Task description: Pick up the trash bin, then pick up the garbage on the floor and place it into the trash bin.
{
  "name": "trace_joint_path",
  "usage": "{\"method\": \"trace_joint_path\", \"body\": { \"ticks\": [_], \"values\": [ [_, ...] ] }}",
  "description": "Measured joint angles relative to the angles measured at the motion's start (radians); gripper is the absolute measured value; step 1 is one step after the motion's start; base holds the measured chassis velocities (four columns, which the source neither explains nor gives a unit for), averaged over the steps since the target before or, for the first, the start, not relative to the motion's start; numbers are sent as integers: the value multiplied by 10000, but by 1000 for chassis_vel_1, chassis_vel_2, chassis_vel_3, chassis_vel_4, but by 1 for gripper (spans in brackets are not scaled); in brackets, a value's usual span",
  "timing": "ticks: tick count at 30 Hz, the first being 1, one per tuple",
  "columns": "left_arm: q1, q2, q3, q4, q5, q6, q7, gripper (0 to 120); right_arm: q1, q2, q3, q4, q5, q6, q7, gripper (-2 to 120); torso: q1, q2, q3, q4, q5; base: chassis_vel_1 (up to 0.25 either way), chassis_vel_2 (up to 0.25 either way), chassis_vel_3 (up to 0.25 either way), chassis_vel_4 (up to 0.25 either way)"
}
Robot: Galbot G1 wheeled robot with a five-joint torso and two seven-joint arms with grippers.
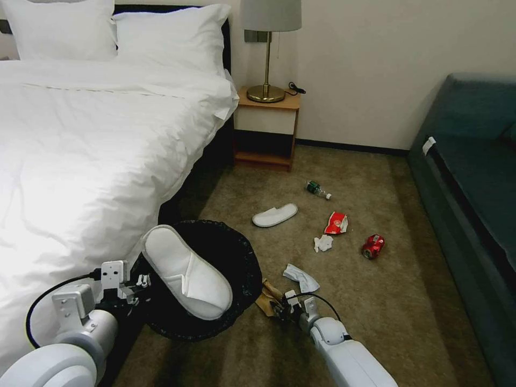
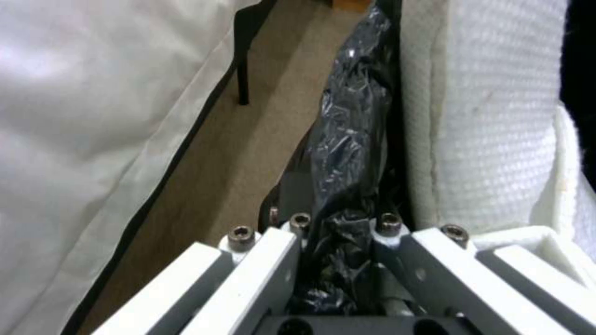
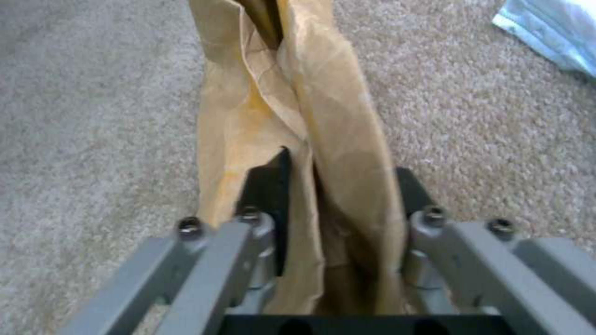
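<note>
Already the round black trash bin [image 1: 231,258], lined with a crinkled glossy black plastic bag, was held up off the carpet beside the white-sheeted bed [image 1: 80,150] by the left gripper [image 1: 138,284], whose fingers were seen in the left wrist view clamped together on the bag-covered rim [image 2: 344,195]. One flat white towelling slipper [image 1: 185,271] was found lying across the bin's mouth, propped on the rim rather than dropped fully inside. The right gripper [image 1: 279,307] was reached down to the floor just beside the bin, and in the right wrist view its fingers were being closed around the creased tan paper bag [image 3: 298,139], the paper not yet being pinched between them while the bag's far end was rested on the brown carpet [image 3: 93,93]. The first step was therefore judged complete, one piece of litter was judged to be as good as binned, and a second was judged to be between the closing fingers but not yet gripped. Left on the floor were a crumpled pale blue-white wrapper [image 1: 301,277] near the right gripper, a second flat white slipper [image 1: 274,215], a small crumpled white tissue [image 1: 323,243], a red and white snack wrapper [image 1: 336,222], a crushed red can [image 1: 372,246] and a small green bottle [image 1: 317,189] lying nearest the wooden bedside table [image 1: 267,126]. Most of the collecting was thus judged to be outstanding.
</note>
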Motion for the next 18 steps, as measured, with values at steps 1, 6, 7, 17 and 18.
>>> {"method": "trace_joint_path", "body": {
  "ticks": [1, 6, 7, 17, 18],
  "values": [
    [-22, 6, 6, 0, -11, 0, 4, 2, 8, 4, 0, -6, 0, 0, 9, 19, 0, 0, 0, 0, 0, 0, 0, 0, 0],
    [-125, 26, 46, 0, -22, 1, 27, 2, 23, 5, 13, 58, 30, -1, 103, 0, 0, 0, 1, 0, 1, 0, 0, 0, 0],
    [-125, 26, 46, 0, -22, 1, 27, 2, 23, 5, 13, 58, 30, -1, 103, 0, 0, 0, 1, 0, 1, 0, 0, 0, 0],
    [-125, 99, 48, 0, -52, 1, 64, 2, -697, -692, 471, 2014, 1146, -226, 626, 0, 0, 0, 0, -1, 2, 0, 0, 0, 0],
    [-112, 98, 60, 0, -52, 0, 63, 2, -885, -891, 657, 2581, 1570, -310, 781, 0, 0, 0, 0, 1, 2, 0, 0, 0, 0]
  ]
}}
